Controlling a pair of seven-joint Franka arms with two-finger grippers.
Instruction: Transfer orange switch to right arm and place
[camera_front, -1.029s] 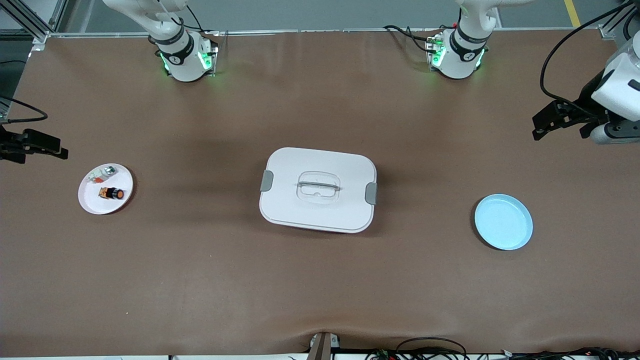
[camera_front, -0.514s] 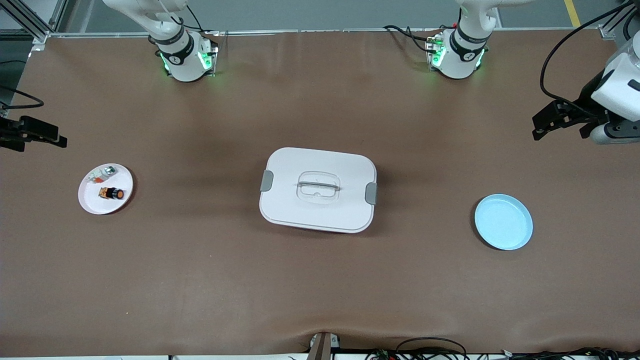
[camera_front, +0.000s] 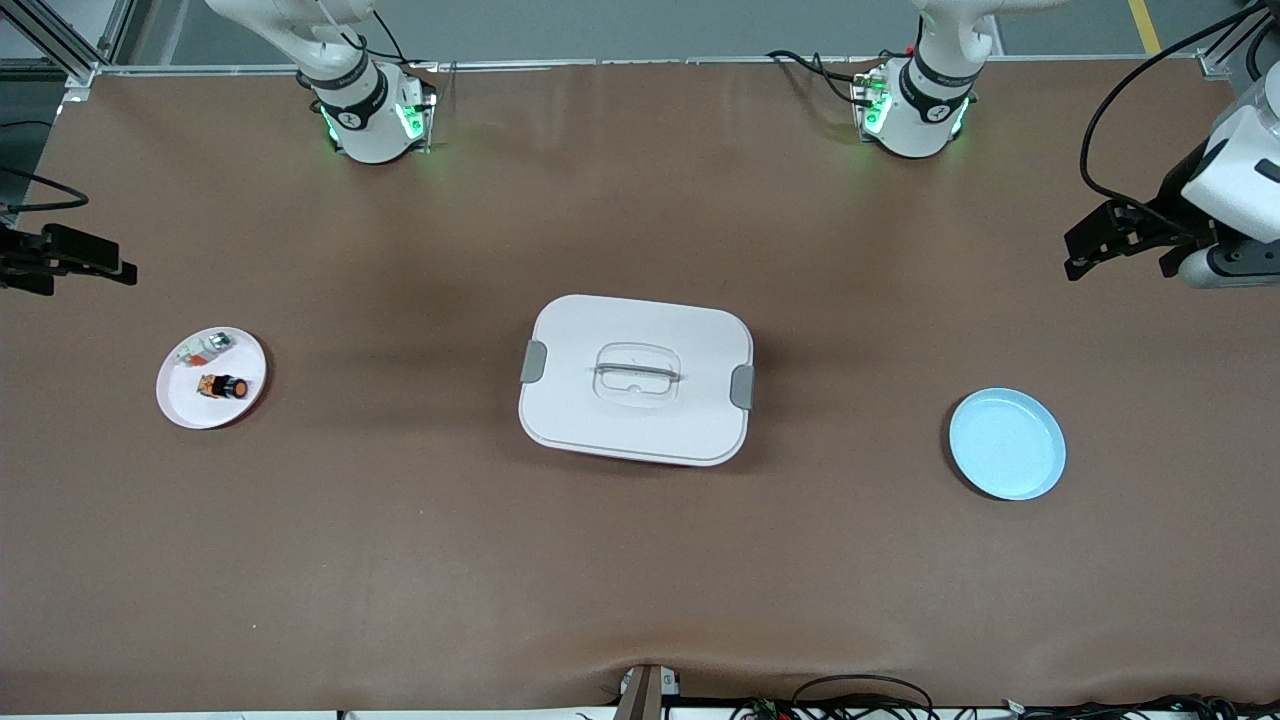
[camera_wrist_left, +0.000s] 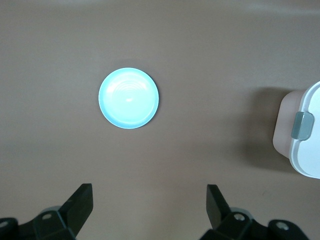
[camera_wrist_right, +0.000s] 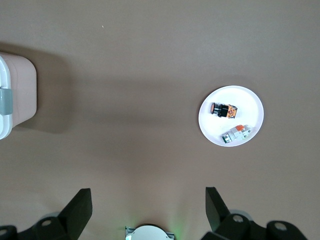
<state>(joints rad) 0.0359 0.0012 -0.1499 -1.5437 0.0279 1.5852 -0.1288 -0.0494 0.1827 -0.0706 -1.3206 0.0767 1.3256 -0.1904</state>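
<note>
The orange switch (camera_front: 222, 386) lies on its side on a small white plate (camera_front: 180, 405) toward the right arm's end of the table, next to a whitish-silver part (camera_front: 203, 348). In the right wrist view the orange switch (camera_wrist_right: 223, 110) and the white plate (camera_wrist_right: 250, 102) sit well apart from my right gripper (camera_wrist_right: 148, 205), which is open and empty. The right gripper (camera_front: 75, 268) hangs over the table's edge, beside the plate. My left gripper (camera_front: 1078, 255) hovers open and empty at the left arm's end, as the left wrist view (camera_wrist_left: 148, 202) also shows.
A white lidded box (camera_front: 636, 379) with grey clips stands mid-table. A light blue plate (camera_front: 1007, 444) lies bare toward the left arm's end; the blue plate (camera_wrist_left: 129, 98) and the box's corner (camera_wrist_left: 305, 135) show in the left wrist view. Brown tabletop surrounds them.
The right gripper has drifted slightly toward the side where the robots' bases stand. The left arm, the plates and the switch have not moved.
</note>
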